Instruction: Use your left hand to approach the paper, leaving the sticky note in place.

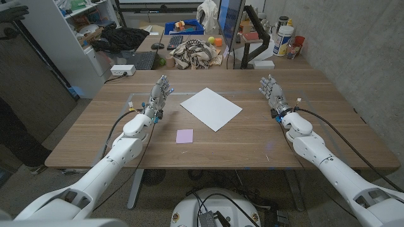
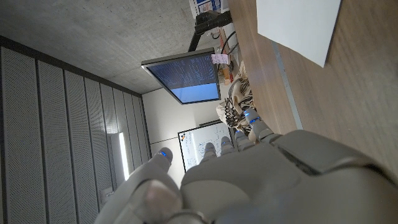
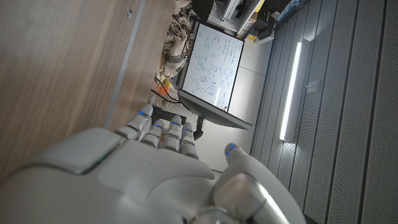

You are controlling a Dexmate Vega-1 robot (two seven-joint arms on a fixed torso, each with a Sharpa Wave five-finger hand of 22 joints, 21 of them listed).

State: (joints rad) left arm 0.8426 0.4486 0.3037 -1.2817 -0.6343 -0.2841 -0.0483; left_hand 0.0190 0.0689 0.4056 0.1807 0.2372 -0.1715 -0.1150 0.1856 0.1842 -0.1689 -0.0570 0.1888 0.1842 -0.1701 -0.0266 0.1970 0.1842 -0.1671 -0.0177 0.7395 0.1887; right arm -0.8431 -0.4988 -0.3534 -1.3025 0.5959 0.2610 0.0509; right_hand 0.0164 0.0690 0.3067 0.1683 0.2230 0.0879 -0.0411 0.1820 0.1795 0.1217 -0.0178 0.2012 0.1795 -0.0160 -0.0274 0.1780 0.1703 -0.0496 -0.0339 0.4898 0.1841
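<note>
Wooden table [image 1: 315, 135] with a mid-brown grain top, standing on a grey floor [image 1: 76, 120]. Bare concrete wall [image 1: 366, 44] along the right side of the room. Behind the table, a cluttered desk: black keyboard [image 1: 175, 41], blue bin [image 1: 183, 27] with small items inside, patterned cloth [image 1: 196, 53], an orange [image 1: 218, 41], bottles and containers [image 1: 285, 39]. Monitor [image 1: 230, 25] on a black arm, edge-on in the head view; screen lit blue in the left wrist view [image 2: 186, 78]. White shelving unit [image 1: 69, 31] at the left. Whiteboard [image 3: 214, 62] with writing. Grey ribbed wall panels [image 3: 354, 93] carry a vertical strip light [image 3: 290, 90].
</note>
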